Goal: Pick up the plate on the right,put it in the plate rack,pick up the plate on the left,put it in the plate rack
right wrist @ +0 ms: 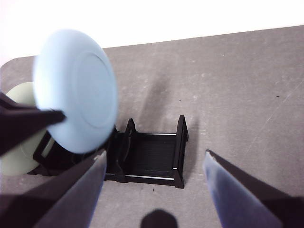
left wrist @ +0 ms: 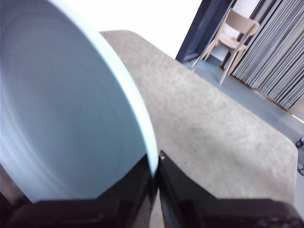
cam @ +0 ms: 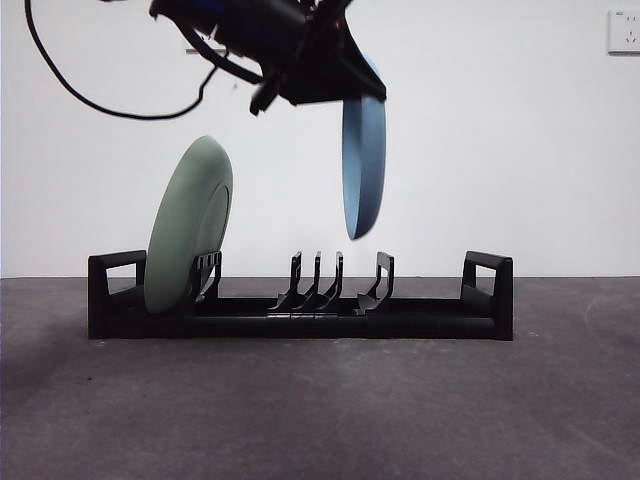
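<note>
My left gripper (cam: 350,92) comes in from above, shut on the top rim of a light blue plate (cam: 364,165). The plate hangs upright and edge-on over the plate rack (cam: 300,325), its lower edge a little above the middle divider prongs. In the left wrist view the blue plate (left wrist: 66,109) fills the left half of the frame, and my left gripper (left wrist: 156,164) pinches its rim. A pale green plate (cam: 190,225) stands leaning in the rack's left end. From above and in front of the rack (right wrist: 152,164), my right gripper (right wrist: 154,154) stands open and holds nothing. It looks down on the blue plate (right wrist: 78,90) and green plate (right wrist: 16,128).
The rack has a squared loop handle (cam: 488,285) at each end. A black cable (cam: 90,100) loops from the arm at the upper left. A wall socket (cam: 623,30) is at the top right. Beyond the table's rounded edge stands a wooden chair (left wrist: 232,35).
</note>
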